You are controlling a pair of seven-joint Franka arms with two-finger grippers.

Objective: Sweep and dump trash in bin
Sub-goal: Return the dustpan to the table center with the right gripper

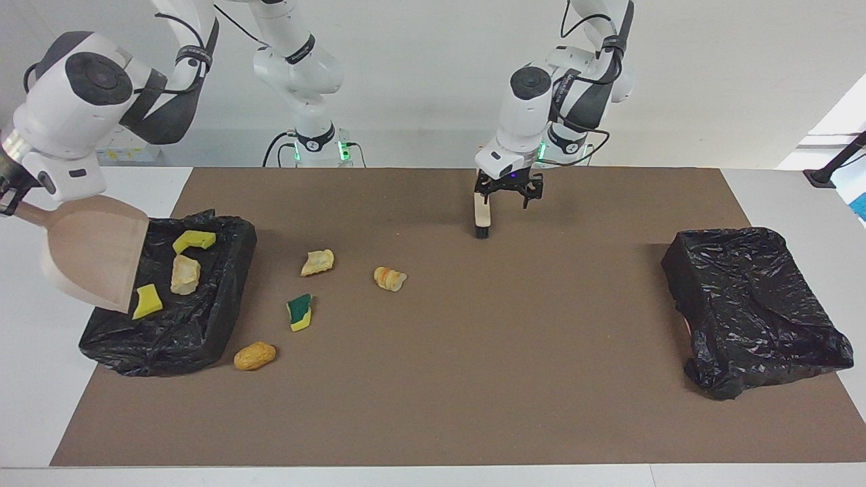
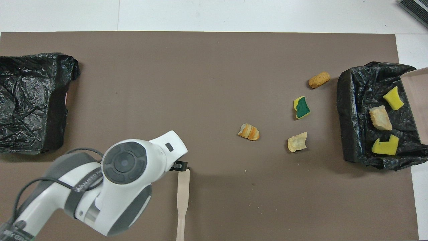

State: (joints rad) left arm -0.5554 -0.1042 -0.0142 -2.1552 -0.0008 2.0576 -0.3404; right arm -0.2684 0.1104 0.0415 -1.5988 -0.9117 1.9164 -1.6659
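Trash: three pieces [image 1: 184, 273] in black-lined bin [image 1: 223, 297], four scraps [image 1: 300, 312] on brown mat beside it. Right gripper [image 1: 8, 200], clamped on tipped beige dustpan [image 1: 91, 253] over bin. Left gripper [image 1: 508, 190], fingers spread, above beige-handled brush [image 1: 482, 213]. Regrip mid-handle squarely before sweeping.
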